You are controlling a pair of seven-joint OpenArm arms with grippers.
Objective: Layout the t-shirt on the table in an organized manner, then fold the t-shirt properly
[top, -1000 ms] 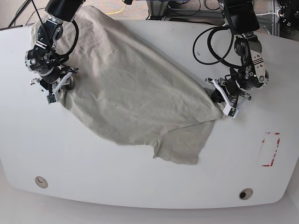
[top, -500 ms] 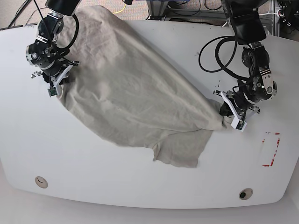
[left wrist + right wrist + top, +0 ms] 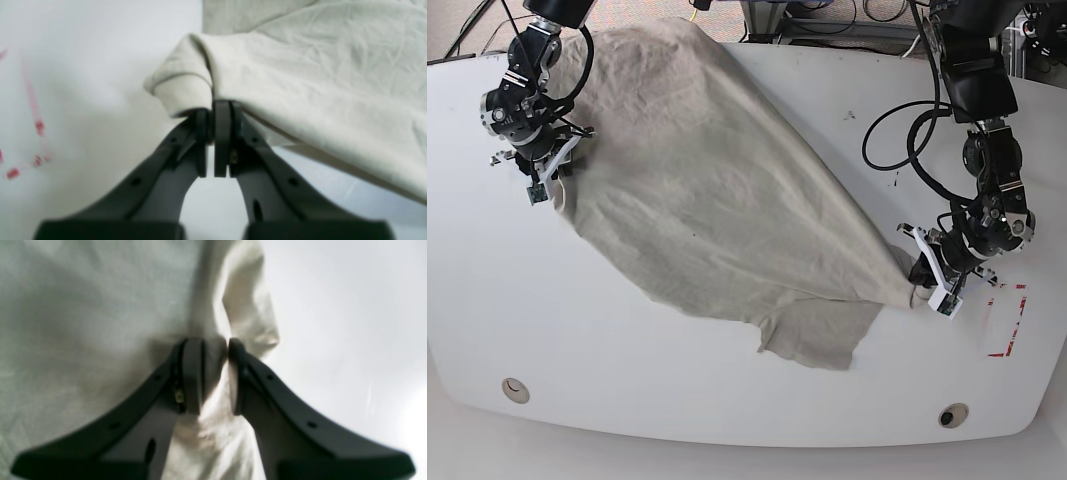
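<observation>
T-shirt (image 3: 717,190) cloth is stretched diagonally across the desk (image 3: 727,400). Left of it, the right pincer (image 3: 545,178) is clamped on one edge; right of it, the left pincer (image 3: 924,288) on another. Tension should be kept even.

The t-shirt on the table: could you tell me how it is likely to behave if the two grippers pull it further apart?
The t-shirt is probably floppy: it bunches into folds where the right gripper and left gripper pinch it. Its wrinkled cloth likely stretches taut between the grips, while the loose flap nearest the front edge would probably drag limply across the table.
</observation>
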